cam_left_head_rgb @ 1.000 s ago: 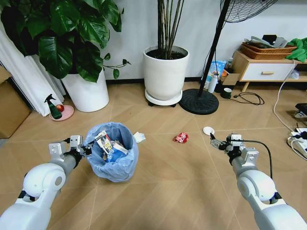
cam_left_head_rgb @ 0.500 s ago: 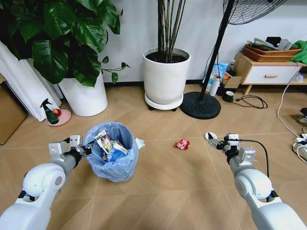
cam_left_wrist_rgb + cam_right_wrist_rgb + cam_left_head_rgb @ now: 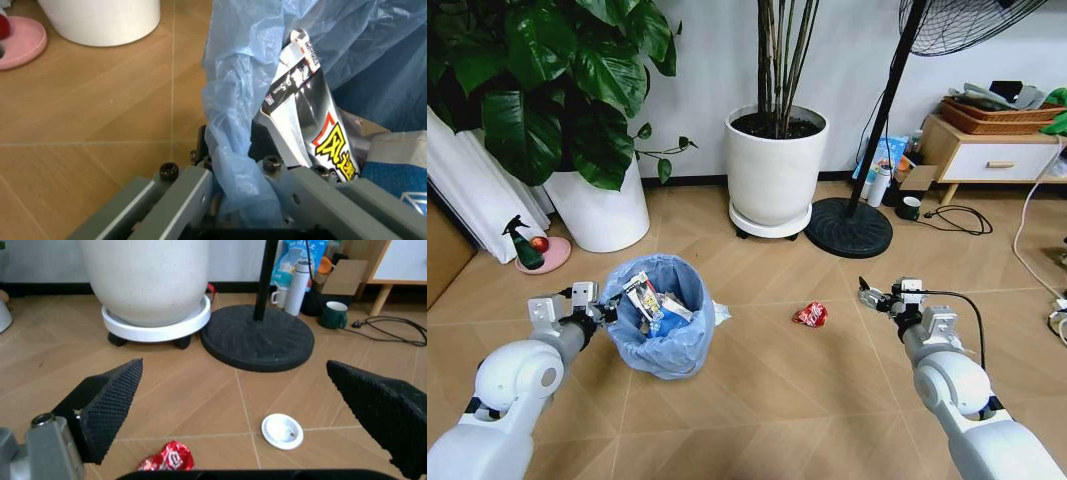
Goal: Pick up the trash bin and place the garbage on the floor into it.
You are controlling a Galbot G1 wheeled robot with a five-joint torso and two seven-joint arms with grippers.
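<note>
Left gripper (image 3: 605,313): nearest on the robot's left, clamped on the near-left rim of the trash bin (image 3: 660,318). The left wrist view shows its jaws pinching a fold of the light blue bag (image 3: 235,150); the head view shows no more than contact at the rim.
Trash bin contents: a black-and-white wrapper with yellow lettering (image 3: 313,120) stands up just inside the rim; a blue packet sits lower down, cut off at the frame edge in the wrist view.
Right gripper (image 3: 879,298): held above the floor (image 3: 767,400) on the robot's right, jaws spread wide and holding nothing; its two black ribbed fingertips (image 3: 110,400) stand far apart in the right wrist view.
Red snack wrapper (image 3: 810,315): on the floor between bin and right gripper, touching neither.
White disc (image 3: 282,430): on the floor ahead of the open jaws in the right wrist view; in the head view the right gripper covers that spot.
White scrap (image 3: 720,313): just beside the bin's right side, mostly hidden by the bag, too little showing to tell what it is.
Far: white plant pot (image 3: 776,170) on a wheeled tray, black fan base (image 3: 848,228) beside it.
</note>
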